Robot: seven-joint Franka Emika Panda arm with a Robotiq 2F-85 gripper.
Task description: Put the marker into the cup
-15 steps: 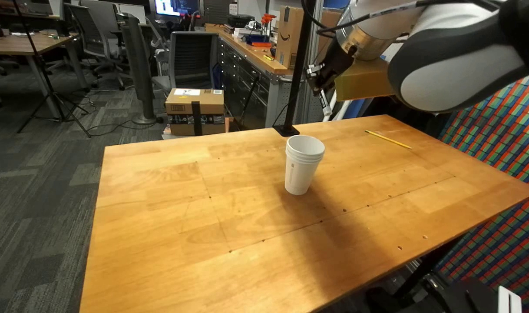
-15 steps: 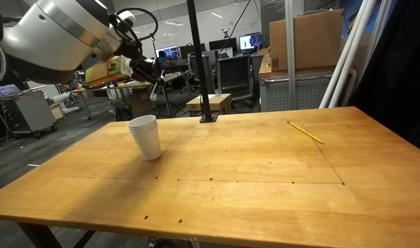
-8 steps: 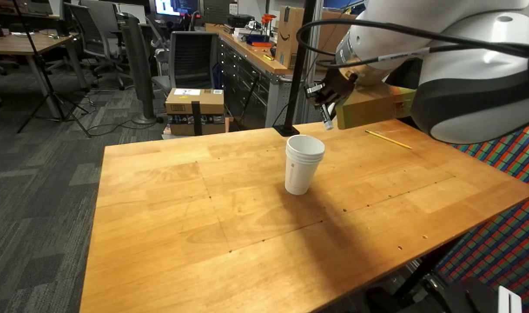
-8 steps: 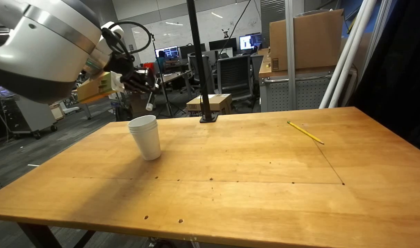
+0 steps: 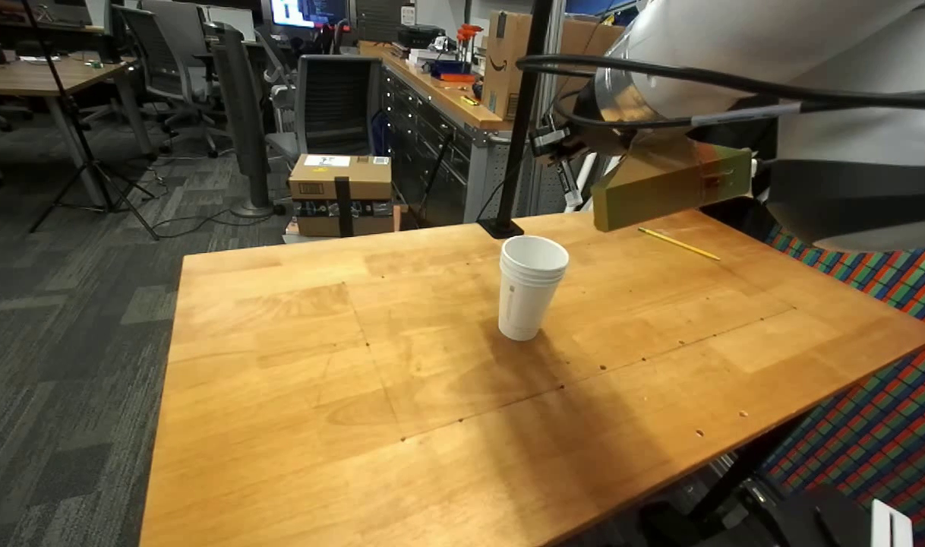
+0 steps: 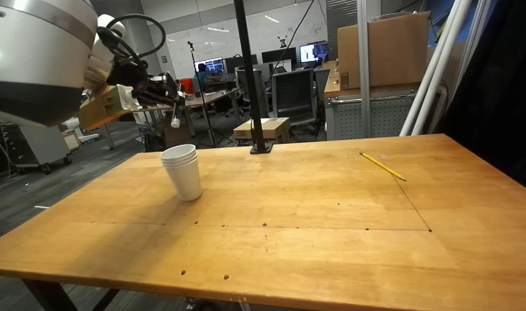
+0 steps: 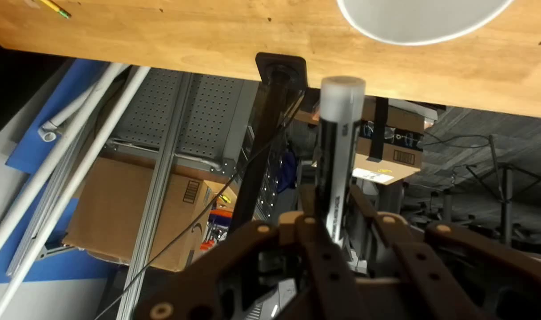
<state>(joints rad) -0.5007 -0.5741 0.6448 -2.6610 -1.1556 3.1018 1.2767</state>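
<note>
Surface [image 6: 315,259]: wooden, with small dark spots.
Paper cups [image 5: 525,308]: white, nested, upright on the surface.
Pencil [image 6: 381,166]: yellow, lying on the surface, well apart from the cups.
Gripper [image 7: 333,195]: holding the marker [image 7: 336,149], raised higher than the surface.
Marker: black barrel; whitish end pointing downward, outside the cups.

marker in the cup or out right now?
Out: the gripper holds the marker, whose whitish end shows apart from the cup in all three views.
</note>
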